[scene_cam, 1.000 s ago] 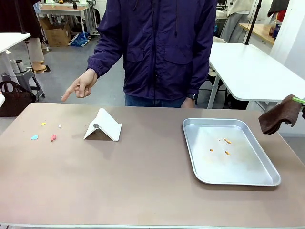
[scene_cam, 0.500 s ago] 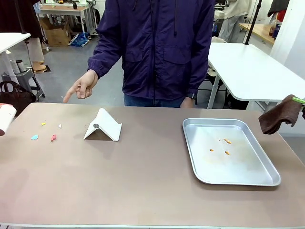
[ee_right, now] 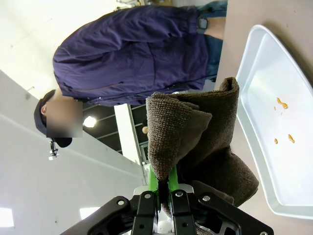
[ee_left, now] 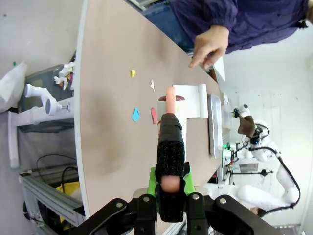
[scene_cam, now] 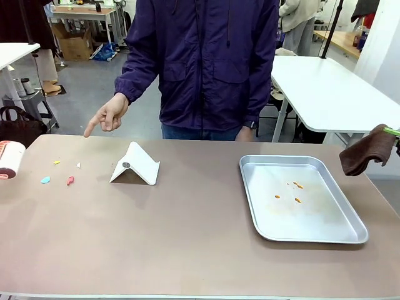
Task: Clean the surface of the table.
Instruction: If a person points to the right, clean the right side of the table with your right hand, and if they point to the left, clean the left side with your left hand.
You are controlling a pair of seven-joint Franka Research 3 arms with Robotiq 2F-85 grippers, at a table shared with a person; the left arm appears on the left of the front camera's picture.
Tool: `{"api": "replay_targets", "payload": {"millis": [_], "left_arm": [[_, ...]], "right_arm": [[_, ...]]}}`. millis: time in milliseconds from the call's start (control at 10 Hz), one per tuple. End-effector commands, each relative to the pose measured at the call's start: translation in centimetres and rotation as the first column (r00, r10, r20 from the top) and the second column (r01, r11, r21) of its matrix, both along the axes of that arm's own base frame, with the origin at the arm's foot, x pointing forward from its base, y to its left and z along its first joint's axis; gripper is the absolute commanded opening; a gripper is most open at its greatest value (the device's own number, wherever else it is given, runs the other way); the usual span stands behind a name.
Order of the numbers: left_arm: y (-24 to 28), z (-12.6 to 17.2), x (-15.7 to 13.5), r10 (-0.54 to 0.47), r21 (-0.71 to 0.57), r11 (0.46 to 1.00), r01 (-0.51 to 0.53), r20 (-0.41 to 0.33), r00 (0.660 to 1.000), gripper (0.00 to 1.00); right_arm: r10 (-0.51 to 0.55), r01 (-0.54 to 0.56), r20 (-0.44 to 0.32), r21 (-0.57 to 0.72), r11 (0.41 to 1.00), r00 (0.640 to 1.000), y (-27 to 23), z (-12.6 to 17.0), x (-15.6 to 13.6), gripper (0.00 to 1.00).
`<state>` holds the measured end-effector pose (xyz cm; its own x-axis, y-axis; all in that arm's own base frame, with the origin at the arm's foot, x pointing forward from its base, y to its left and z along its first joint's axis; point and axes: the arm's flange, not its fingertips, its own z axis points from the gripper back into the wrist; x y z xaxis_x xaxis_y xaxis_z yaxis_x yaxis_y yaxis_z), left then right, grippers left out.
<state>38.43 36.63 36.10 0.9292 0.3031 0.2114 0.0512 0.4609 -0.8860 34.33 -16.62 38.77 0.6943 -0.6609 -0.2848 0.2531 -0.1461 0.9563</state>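
**Table [scene_cam: 187, 244]: scraps lie at the far left, roller in hand**

The table runs wide across the front view, a smooth matte beige-brown top with a pale near edge. Most of it looks clean. A few small scraps sit together near its far-left corner: a blue scrap [scene_cam: 45, 180], a red scrap [scene_cam: 70, 180], a yellow scrap [scene_cam: 56, 162] and a white scrap [scene_cam: 78, 165]. The person's hand [scene_cam: 109, 112] points down toward them from the far side.

I judge the step in hand to be bringing the tool to those scraps. My left gripper [ee_left: 170, 188] is clamped on the pink handle of what I take to be a lint roller [scene_cam: 10, 160], though its head is small in my wrist view. It hangs at the left edge, just beside the scraps and apart from them. Next I would need to lower the roll flat onto the top and run it over each scrap, staying clear of the white folded card [scene_cam: 136, 165] to their right.

My right gripper [ee_right: 165, 188] is closed on a brown cloth [ee_right: 195, 142], held off the right edge beyond the silver tray [scene_cam: 319, 219], which holds orange crumbs [scene_cam: 297, 185].
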Motion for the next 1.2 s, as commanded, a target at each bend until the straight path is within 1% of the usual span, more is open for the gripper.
{"api": "replay_targets", "payload": {"millis": [0, 200, 600, 1100], "left_arm": [[-1.5, 0.4, 0.2, 0.043, 0.019, 0.999, -0.043, -0.001, 0.999, 0.22], [-1.7, 0.0, 0.7, 0.079, 0.059, 0.995, -0.08, 0.007, 0.997, 0.22], [-3.0, -0.8, 2.4, 0.115, 0.117, 0.986, -0.115, 0.01, 0.993, 0.22], [-5.1, -1.9, 3.9, 0.107, 0.172, 0.979, -0.108, 0.016, 0.994, 0.22]], "right_arm": [[0.014, -0.014, 0.012, 0.004, 1.0, 1.0, -0.2, 0.4, -0.3, 0.05], [0.014, -0.014, 0.012, 0.004, 1.0, 1.0, -0.2, 0.4, -0.3, 0.05], [0.014, -0.014, 0.012, 0.004, 1.0, 1.0, -0.2, 0.4, -0.3, 0.05], [0.014, -0.014, 0.012, 0.004, 1.0, 1.0, -0.2, 0.4, -0.3, 0.05]]}}
